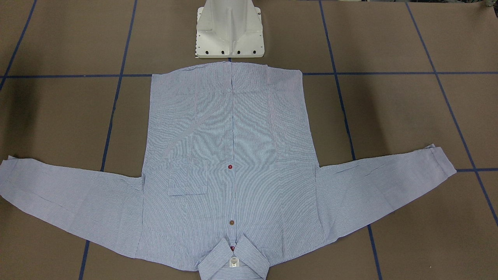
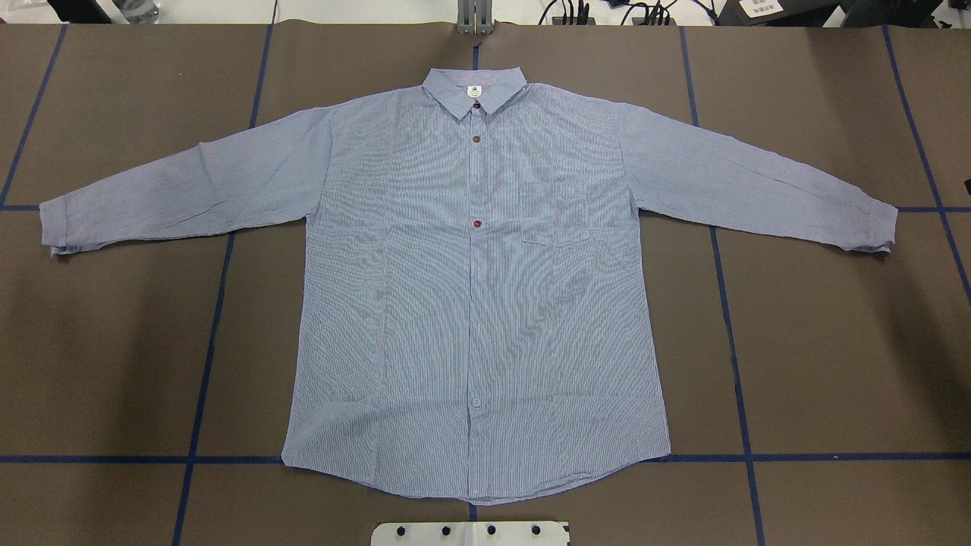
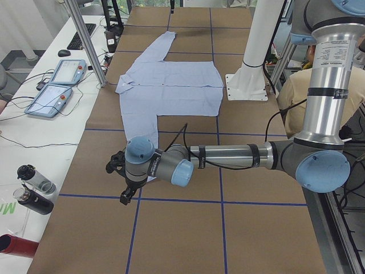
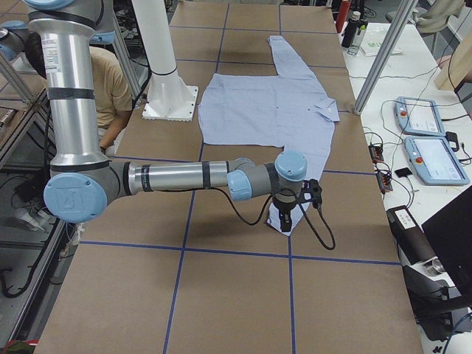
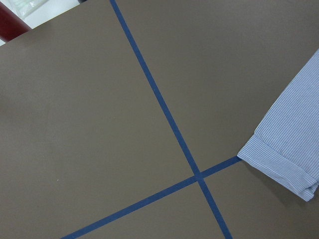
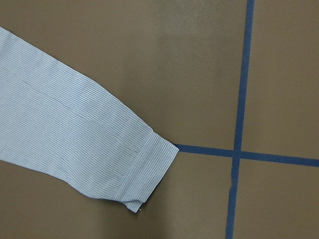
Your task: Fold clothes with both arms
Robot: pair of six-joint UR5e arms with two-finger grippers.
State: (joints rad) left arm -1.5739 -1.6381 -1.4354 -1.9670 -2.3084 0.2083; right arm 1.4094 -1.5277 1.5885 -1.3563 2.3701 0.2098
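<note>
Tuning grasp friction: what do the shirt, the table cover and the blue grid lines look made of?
Shirt: thin woven cloth, likely cotton or a blend, matte; fine stripes, soft creases.
Table cover: brown matte sheet, perhaps paper or felt; flat, no gloss.
Grid lines: probably blue adhesive tape; crisp straight edges.

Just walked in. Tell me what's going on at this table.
A striped light-blue shirt lies spread flat on the table, front up and buttoned, sleeves out to both sides, collar away from the robot. No fold has been made. The left arm reaches out near the cuff on its side, the right arm near the other cuff. Their wrist cameras look down on those cuffs; whether the jaws are open cannot be told.
</note>
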